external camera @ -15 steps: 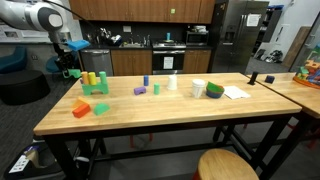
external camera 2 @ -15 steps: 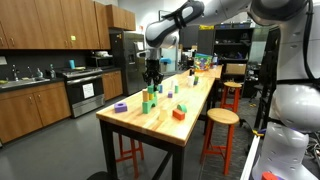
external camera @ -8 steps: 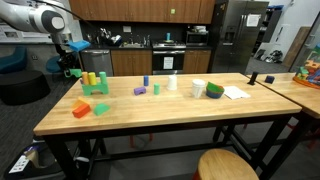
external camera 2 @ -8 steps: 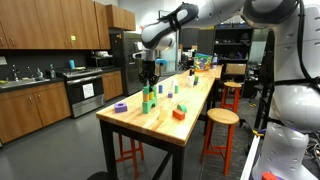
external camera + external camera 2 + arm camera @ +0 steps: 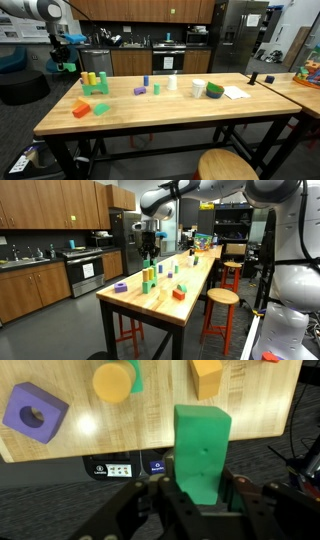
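My gripper [image 5: 200, 488] is shut on a tall green block [image 5: 201, 450] and holds it in the air past the end of the wooden table [image 5: 150, 430]. In both exterior views the gripper [image 5: 62, 62] [image 5: 148, 246] hangs above and beyond the table end. It is nearest to a green base with yellow cylinders [image 5: 93, 84] [image 5: 148, 278]. In the wrist view, a purple block with a hole [image 5: 35, 412], a yellow cylinder [image 5: 113, 380] and an orange block [image 5: 207, 375] lie on the table below.
On the table [image 5: 170, 115] lie an orange block [image 5: 82, 108], a small green block [image 5: 100, 109], a purple piece [image 5: 139, 91], a blue block [image 5: 145, 81], white cups [image 5: 197, 88], a green bowl [image 5: 215, 90] and paper [image 5: 236, 92]. A stool [image 5: 225, 166] stands in front, and kitchen cabinets behind.
My gripper has risen and moved away from the table end, carrying the green block with it.
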Tool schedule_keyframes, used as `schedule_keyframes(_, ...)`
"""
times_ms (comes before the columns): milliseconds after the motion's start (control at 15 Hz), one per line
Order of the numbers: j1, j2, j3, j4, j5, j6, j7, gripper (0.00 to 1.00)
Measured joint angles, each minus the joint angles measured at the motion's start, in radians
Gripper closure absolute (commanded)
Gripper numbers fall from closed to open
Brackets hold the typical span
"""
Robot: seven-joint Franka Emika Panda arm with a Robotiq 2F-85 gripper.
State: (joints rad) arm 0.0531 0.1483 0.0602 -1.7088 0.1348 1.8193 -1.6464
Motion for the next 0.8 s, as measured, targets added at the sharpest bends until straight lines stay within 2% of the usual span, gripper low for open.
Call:
schedule_keyframes(133,-0.01,0.001,0.0,0.024,0.005,-0.009,-0.003,0.84)
schedule_keyframes(533,-0.052,0.027,-0.006,0.045,0.005,0.063,-0.01,0.84)
schedule_keyframes(600,-0.058,0.034,-0.006,0.051,0.005,0.065,-0.011,0.59)
schedule_keyframes(800,-0.062,0.04,-0.005,0.05,0.005,0.065,-0.011,0.59)
